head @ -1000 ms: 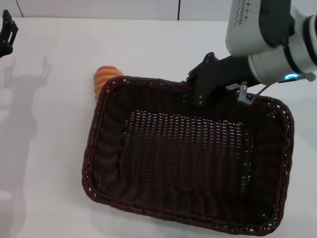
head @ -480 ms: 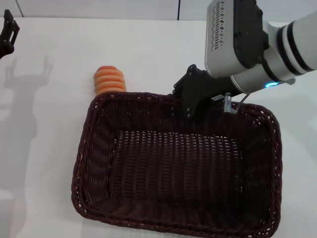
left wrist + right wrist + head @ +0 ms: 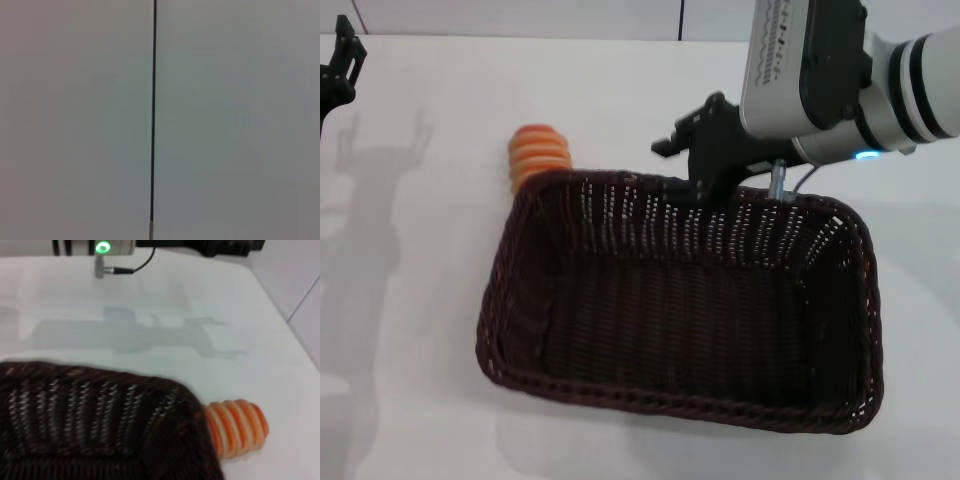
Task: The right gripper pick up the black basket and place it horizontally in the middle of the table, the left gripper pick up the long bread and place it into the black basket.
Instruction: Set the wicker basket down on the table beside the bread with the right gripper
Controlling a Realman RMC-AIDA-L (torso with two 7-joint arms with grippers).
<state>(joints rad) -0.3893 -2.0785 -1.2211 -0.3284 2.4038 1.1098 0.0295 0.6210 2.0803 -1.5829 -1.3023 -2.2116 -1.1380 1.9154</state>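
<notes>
The black basket sits in the middle of the white table, long side across. It sits flat. My right gripper is opening at the middle of the far rim. The long bread, orange and cream striped, lies behind the basket's far left corner and touches it. It also shows in the right wrist view beside the basket's corner. My left gripper is parked at the far left edge, open and empty, well away from the bread.
The left arm with its green lamp crosses the top of the right wrist view. The left wrist view shows only a pale surface with a dark seam. A wall runs behind the table.
My right gripper has moved left with the basket's rim. The basket has swung from skewed to lying straight across, flat on the table. The bread and left arm stayed put.
</notes>
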